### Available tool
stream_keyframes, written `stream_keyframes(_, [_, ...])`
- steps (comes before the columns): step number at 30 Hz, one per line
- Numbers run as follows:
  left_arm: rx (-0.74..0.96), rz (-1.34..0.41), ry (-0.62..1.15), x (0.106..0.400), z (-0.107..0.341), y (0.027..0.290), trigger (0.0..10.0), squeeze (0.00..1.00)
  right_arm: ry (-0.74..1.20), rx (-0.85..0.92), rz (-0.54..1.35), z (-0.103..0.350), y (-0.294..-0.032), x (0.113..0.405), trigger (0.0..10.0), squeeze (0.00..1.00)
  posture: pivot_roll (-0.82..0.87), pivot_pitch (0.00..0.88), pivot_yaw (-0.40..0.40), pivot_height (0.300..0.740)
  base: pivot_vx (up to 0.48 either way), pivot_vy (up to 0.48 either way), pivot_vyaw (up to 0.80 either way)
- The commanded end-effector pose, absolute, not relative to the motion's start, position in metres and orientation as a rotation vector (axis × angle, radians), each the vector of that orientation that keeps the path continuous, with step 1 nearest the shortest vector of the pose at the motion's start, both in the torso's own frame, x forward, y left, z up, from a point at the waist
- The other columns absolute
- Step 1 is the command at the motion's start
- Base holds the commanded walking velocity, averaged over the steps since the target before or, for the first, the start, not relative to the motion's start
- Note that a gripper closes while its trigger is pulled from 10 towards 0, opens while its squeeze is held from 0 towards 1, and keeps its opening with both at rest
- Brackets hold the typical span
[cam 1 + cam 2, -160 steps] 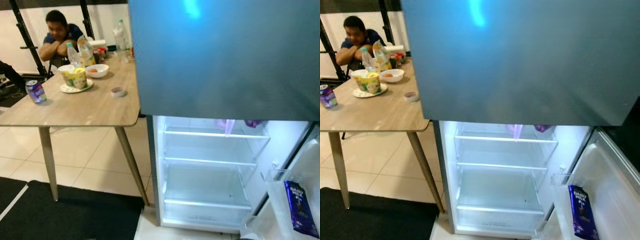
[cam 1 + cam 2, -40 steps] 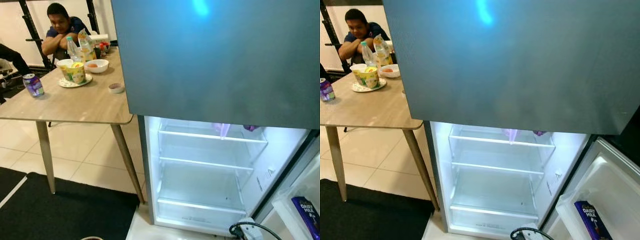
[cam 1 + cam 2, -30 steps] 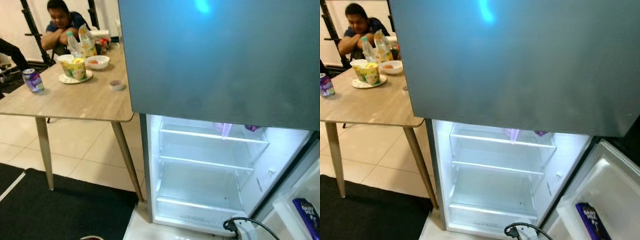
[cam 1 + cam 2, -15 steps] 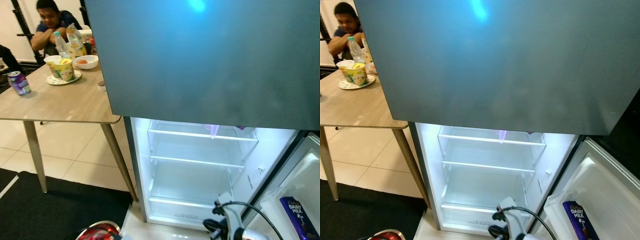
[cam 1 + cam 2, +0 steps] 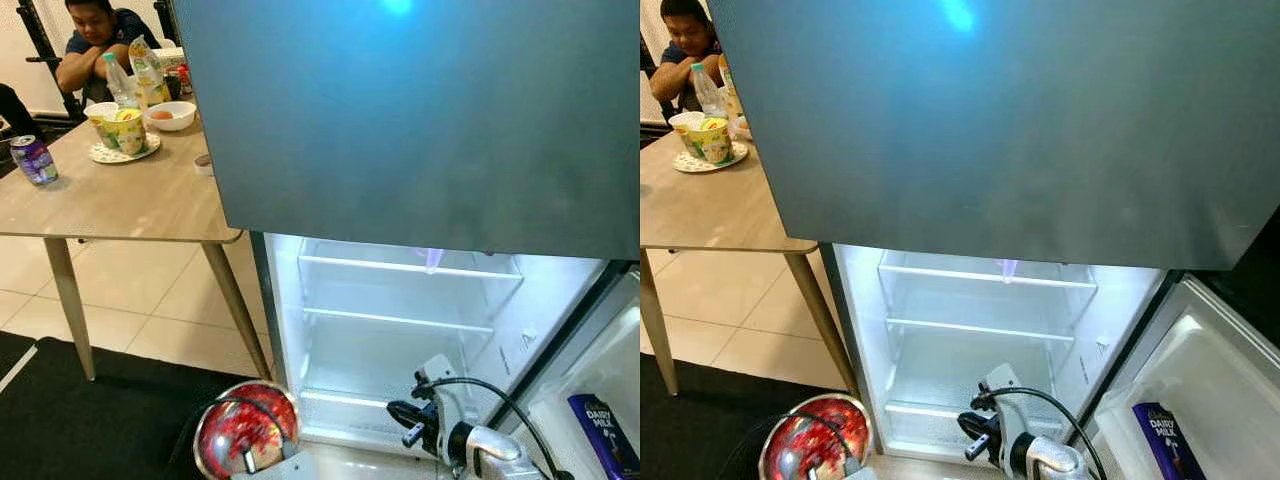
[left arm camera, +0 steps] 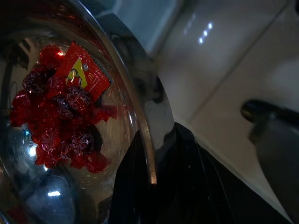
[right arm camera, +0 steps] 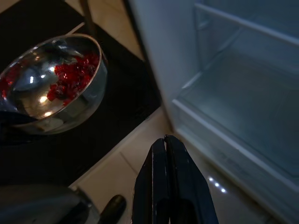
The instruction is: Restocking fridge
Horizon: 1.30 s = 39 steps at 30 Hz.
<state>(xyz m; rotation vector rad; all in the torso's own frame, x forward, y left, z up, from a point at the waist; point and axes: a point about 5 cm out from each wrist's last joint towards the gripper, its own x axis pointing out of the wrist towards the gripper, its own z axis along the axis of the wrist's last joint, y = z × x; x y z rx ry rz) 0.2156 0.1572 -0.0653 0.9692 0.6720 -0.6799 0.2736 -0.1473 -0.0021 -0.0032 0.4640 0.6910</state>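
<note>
A shiny steel bowl (image 5: 245,432) with red wrapped sweets (image 6: 60,107) in it hangs low at my left, over the black mat. My left gripper (image 6: 150,161) is shut on the bowl's rim, one finger inside and one outside. The fridge (image 5: 400,320) stands in front of me with its lower compartment open, lit, and its glass shelves bare. My right gripper (image 5: 398,413) is shut with nothing in it, level with the lowest shelf and just in front of it; the bowl (image 7: 56,84) is off to its side.
The open fridge door at the right holds a Dairy Milk chocolate bar (image 5: 605,432) in its bin. A wooden table (image 5: 120,205) at the left carries a purple can (image 5: 33,160), bowls and bottles; a person (image 5: 95,35) sits behind it. A black mat (image 5: 90,410) covers the floor.
The bowl has risen into view at the lower left. My right arm has come up in front of the fridge's lowest shelf. The camera has shifted slightly.
</note>
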Motion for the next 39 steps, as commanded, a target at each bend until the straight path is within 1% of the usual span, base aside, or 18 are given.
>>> stream_keyframes(1, [0.964,-0.671,0.632,0.222,-0.060,0.156,10.0,0.00,0.469,0.007,0.669,-0.002,-0.147,0.274,10.0,0.00,-0.08,0.037,0.009,0.740,0.000,0.000,0.00])
stream_keyframes(6, [0.898,-0.637,0.663,0.220,-0.062,0.155,10.0,0.00,0.484,-0.001,0.660,-0.004,-0.147,0.274,10.0,0.00,-0.08,0.029,0.006,0.740,0.000,0.000,0.00])
stream_keyframes(8, [0.817,-0.601,0.746,0.206,-0.072,0.158,10.0,0.00,0.532,-0.022,0.631,-0.011,-0.150,0.270,10.0,0.00,-0.08,0.026,0.006,0.740,0.000,0.000,0.00])
stream_keyframes(12, [0.756,-0.566,0.824,0.193,-0.079,0.162,10.0,0.00,0.601,-0.063,0.587,-0.022,-0.157,0.262,10.0,0.00,-0.09,0.021,0.004,0.740,0.000,0.000,0.00])
stream_keyframes(13, [0.701,-0.547,0.884,0.182,-0.085,0.164,10.0,0.00,0.652,-0.095,0.549,-0.029,-0.163,0.255,10.0,0.00,-0.09,0.021,0.004,0.740,0.000,0.000,0.00])
stream_keyframes(14, [0.701,-0.547,0.884,0.182,-0.085,0.164,10.0,0.00,0.652,-0.095,0.549,-0.029,-0.163,0.255,10.0,0.00,-0.09,0.021,0.004,0.740,0.000,0.000,0.00])
stream_keyframes(16, [0.596,-0.503,0.995,0.158,-0.096,0.169,10.0,0.00,0.751,-0.138,0.462,-0.045,-0.179,0.237,10.0,0.00,-0.08,0.017,0.002,0.740,0.000,0.000,0.00])
stream_keyframes(17, [0.596,-0.503,0.995,0.158,-0.096,0.169,10.0,0.00,0.751,-0.138,0.462,-0.045,-0.179,0.237,10.0,0.00,-0.08,0.017,0.002,0.740,0.000,0.000,0.00])
stream_keyframes(19, [0.533,-0.418,1.094,0.135,-0.104,0.182,10.0,0.00,0.811,-0.128,0.388,-0.056,-0.192,0.219,10.0,0.00,-0.08,0.017,0.006,0.740,0.000,0.000,0.00])
stream_keyframes(20, [0.533,-0.418,1.094,0.135,-0.104,0.182,10.0,0.00,0.811,-0.128,0.388,-0.056,-0.192,0.219,10.0,0.00,-0.08,0.017,0.006,0.740,0.000,0.000,0.00])
stream_keyframes(23, [0.525,-0.362,1.159,0.119,-0.108,0.194,10.0,0.00,0.857,-0.123,0.345,-0.065,-0.200,0.204,10.0,0.00,-0.08,0.018,0.005,0.740,0.000,0.000,0.00])
stream_keyframes(24, [0.525,-0.362,1.159,0.119,-0.108,0.194,10.0,0.00,0.857,-0.123,0.345,-0.065,-0.200,0.204,10.0,0.00,-0.08,0.018,0.005,0.740,0.000,0.000,0.00])
stream_keyframes(26, [0.531,-0.323,1.205,0.108,-0.109,0.207,10.0,0.00,0.897,-0.118,0.305,-0.071,-0.206,0.191,10.0,0.00,-0.08,0.020,0.004,0.740,0.000,0.000,0.00])
stream_keyframes(27, [0.531,-0.323,1.205,0.108,-0.109,0.207,10.0,0.00,0.897,-0.118,0.305,-0.071,-0.206,0.191,10.0,0.00,-0.08,0.020,0.004,0.740,0.000,0.000,0.00])
stream_keyframes(28, [0.526,-0.293,1.225,0.103,-0.110,0.213,10.0,0.00,0.923,-0.118,0.283,-0.075,-0.210,0.184,10.0,0.00,-0.08,0.020,0.004,0.740,0.000,0.000,0.00])
stream_keyframes(29, [0.526,-0.293,1.225,0.103,-0.110,0.213,10.0,0.00,0.923,-0.118,0.283,-0.075,-0.210,0.184,10.0,0.00,-0.08,0.020,0.004,0.740,0.000,0.000,0.00])
stream_keyframes(33, [0.516,-0.211,1.255,0.099,-0.108,0.228,10.0,0.00,0.979,-0.106,0.227,-0.082,-0.216,0.168,10.0,0.00,-0.07,0.018,0.007,0.740,0.000,0.000,0.00])
stream_keyframes(39, [0.516,-0.207,1.252,0.101,-0.107,0.229,10.0,0.00,0.984,-0.099,0.215,-0.083,-0.217,0.165,10.0,0.00,-0.08,0.019,0.011,0.740,0.080,0.000,0.00])
